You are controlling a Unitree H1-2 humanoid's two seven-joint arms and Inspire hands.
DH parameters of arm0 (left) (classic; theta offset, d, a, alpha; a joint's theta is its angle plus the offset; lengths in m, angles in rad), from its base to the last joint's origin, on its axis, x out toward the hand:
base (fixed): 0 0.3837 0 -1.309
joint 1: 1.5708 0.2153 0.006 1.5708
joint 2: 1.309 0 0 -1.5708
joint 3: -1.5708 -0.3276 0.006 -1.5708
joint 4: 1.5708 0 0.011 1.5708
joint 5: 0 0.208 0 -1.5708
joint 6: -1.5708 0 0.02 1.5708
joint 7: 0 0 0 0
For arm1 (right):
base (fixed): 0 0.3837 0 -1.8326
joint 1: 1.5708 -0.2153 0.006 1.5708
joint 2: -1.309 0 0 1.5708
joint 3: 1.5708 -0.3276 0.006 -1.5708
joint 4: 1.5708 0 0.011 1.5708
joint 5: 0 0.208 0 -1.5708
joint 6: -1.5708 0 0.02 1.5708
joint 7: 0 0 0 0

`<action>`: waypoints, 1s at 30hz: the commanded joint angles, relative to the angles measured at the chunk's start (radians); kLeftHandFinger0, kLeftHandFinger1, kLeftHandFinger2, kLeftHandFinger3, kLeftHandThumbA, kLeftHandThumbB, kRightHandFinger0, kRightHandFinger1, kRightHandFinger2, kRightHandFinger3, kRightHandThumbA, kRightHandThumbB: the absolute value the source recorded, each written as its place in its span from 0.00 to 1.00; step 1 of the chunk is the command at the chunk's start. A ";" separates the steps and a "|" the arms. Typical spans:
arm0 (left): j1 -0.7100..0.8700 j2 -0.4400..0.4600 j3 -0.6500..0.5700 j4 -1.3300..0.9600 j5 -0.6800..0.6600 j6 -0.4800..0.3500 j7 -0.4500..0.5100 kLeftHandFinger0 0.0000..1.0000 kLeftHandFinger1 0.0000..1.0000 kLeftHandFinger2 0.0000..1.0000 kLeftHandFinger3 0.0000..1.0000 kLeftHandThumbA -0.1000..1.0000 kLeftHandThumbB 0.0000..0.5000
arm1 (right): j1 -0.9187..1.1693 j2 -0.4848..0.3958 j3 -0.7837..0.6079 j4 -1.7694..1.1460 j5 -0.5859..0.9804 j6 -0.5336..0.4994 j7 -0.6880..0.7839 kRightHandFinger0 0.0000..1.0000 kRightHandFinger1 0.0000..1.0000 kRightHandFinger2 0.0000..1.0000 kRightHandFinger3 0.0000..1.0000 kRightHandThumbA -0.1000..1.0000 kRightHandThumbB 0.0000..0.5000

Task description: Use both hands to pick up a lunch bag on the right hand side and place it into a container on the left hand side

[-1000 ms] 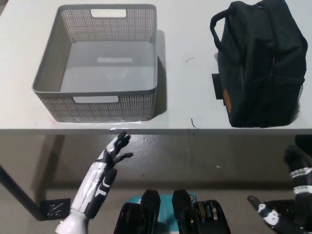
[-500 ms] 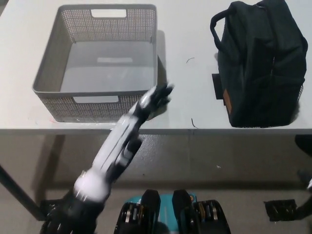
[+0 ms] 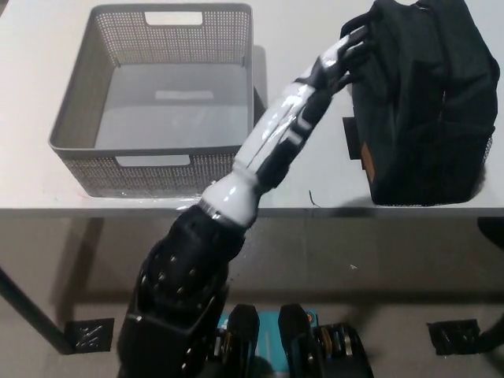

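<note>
The robot's left arm, black at the upper part and white along the forearm, stretches diagonally from the lower left up toward the upper right. Its white left hand (image 3: 340,57) is extended at the end of the arm, the fingers (image 3: 356,39) held fairly straight and slightly apart, pointing up and right. The black right hand is out of view.

White table (image 3: 303,169); grey floor (image 3: 79,268) below; black table leg (image 3: 27,311).
</note>
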 commanded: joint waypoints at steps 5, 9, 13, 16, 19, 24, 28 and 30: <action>-0.172 -0.067 0.070 0.137 -0.121 0.126 -0.002 1.00 1.00 1.00 1.00 1.00 0.66 | -0.220 -0.054 -0.007 0.201 0.131 0.105 0.042 1.00 1.00 1.00 1.00 1.00 0.41; -0.249 -0.118 0.100 0.265 -0.125 0.114 0.025 1.00 1.00 1.00 1.00 1.00 0.65 | -0.311 -0.071 -0.011 0.334 0.152 0.129 0.056 1.00 1.00 1.00 1.00 1.00 0.36; -0.320 -0.128 0.137 0.360 -0.113 0.097 0.052 1.00 1.00 1.00 1.00 1.00 0.69 | -0.383 -0.086 -0.013 0.461 0.157 0.109 0.078 1.00 1.00 1.00 1.00 1.00 0.39; -0.374 -0.134 0.161 0.443 -0.105 0.062 0.076 1.00 1.00 1.00 1.00 1.00 0.69 | -0.413 -0.088 -0.015 0.511 0.161 0.102 0.082 1.00 1.00 1.00 1.00 1.00 0.36; -0.393 -0.149 0.173 0.532 -0.101 0.022 0.094 1.00 1.00 1.00 1.00 1.00 0.69 | -0.439 -0.084 -0.011 0.563 0.158 0.079 0.087 1.00 1.00 1.00 1.00 1.00 0.38; -0.388 -0.179 0.170 0.635 -0.095 -0.040 0.097 1.00 1.00 1.00 1.00 1.00 0.67 | -0.443 -0.074 -0.008 0.565 0.159 0.076 0.086 1.00 1.00 1.00 1.00 1.00 0.39; -0.387 -0.181 0.163 0.669 -0.086 -0.066 0.094 1.00 1.00 1.00 1.00 1.00 0.68 | -0.419 -0.082 -0.019 0.535 0.168 0.081 0.085 1.00 1.00 1.00 1.00 1.00 0.42; -0.397 -0.168 0.168 0.663 -0.083 -0.063 0.099 1.00 1.00 1.00 1.00 1.00 0.69 | -0.416 -0.090 -0.027 0.542 0.178 0.074 0.093 1.00 1.00 1.00 1.00 1.00 0.46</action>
